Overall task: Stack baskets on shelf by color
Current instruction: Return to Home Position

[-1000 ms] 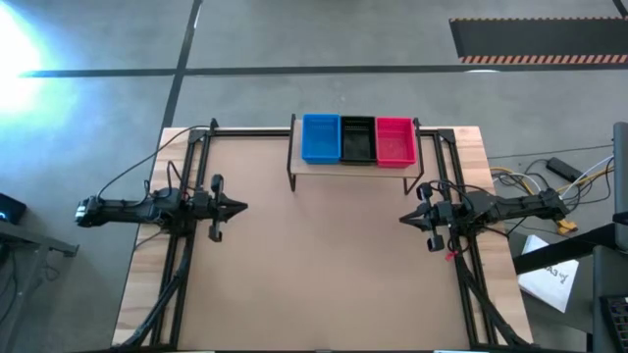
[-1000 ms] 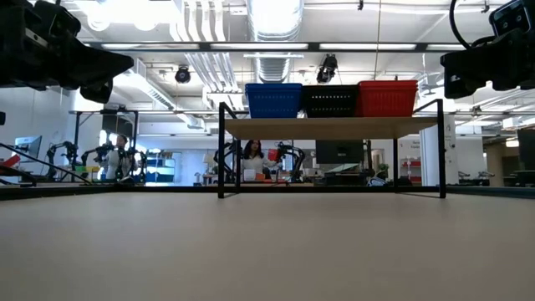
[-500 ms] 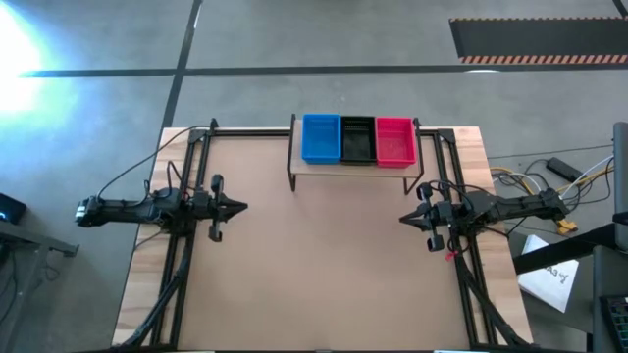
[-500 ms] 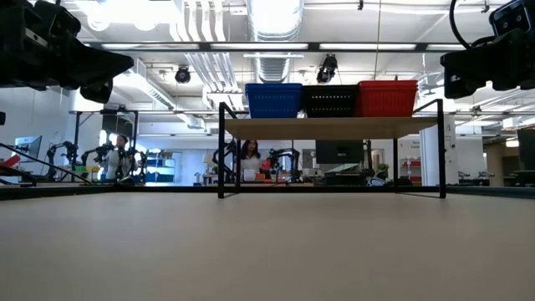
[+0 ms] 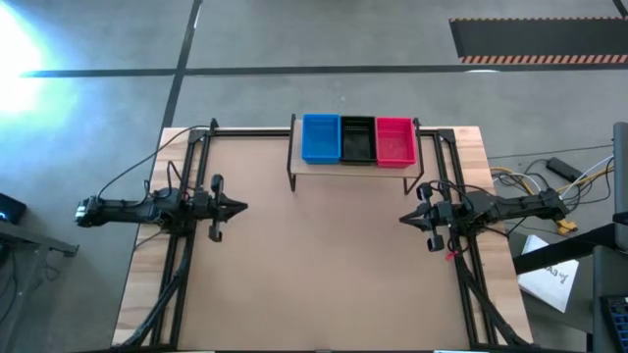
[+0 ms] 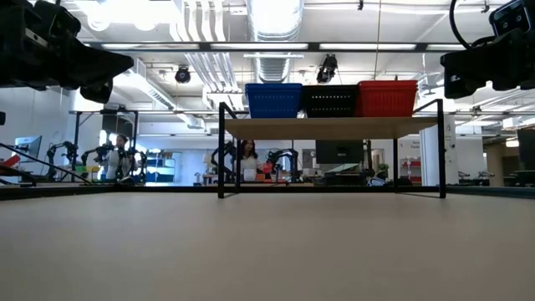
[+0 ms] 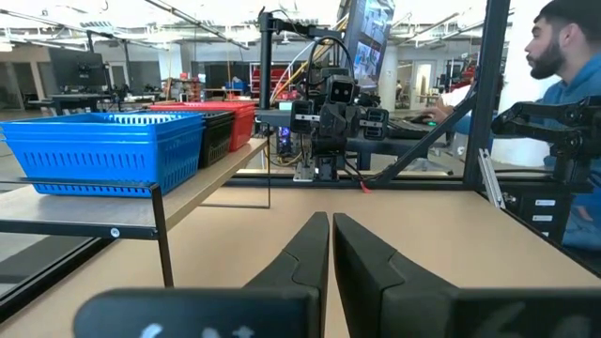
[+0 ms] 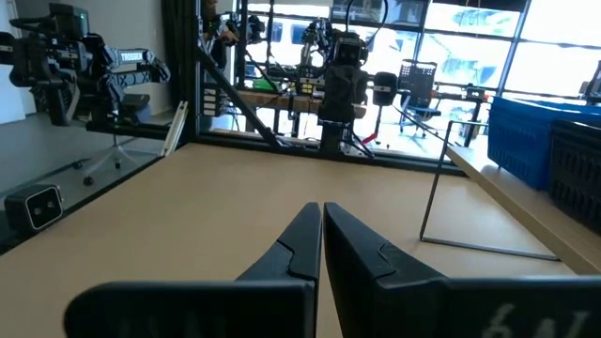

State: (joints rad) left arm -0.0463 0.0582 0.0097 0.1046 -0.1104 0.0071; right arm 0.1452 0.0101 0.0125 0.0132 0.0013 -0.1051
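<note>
Blue (image 5: 321, 138), black (image 5: 357, 139) and red (image 5: 394, 141) baskets sit side by side, bottoms on the shelf (image 5: 348, 167) at the table's far edge. From table height the blue (image 6: 273, 100), black (image 6: 330, 101) and red (image 6: 387, 98) baskets stand on the shelf's plank top (image 6: 330, 127). My left gripper (image 5: 242, 206) hovers at the table's left side, shut and empty; its fingers meet in the left wrist view (image 7: 330, 225). My right gripper (image 5: 402, 220) hovers at the right side, also shut and empty (image 8: 321, 211).
Black frame rails (image 5: 186, 245) run along the table's left and right (image 5: 461, 265) sides under the arms. Bare tabletop (image 5: 319, 265) lies between the grippers and before the shelf. A person in blue (image 7: 563, 84) sits beyond the table; another person (image 6: 248, 159) shows far behind.
</note>
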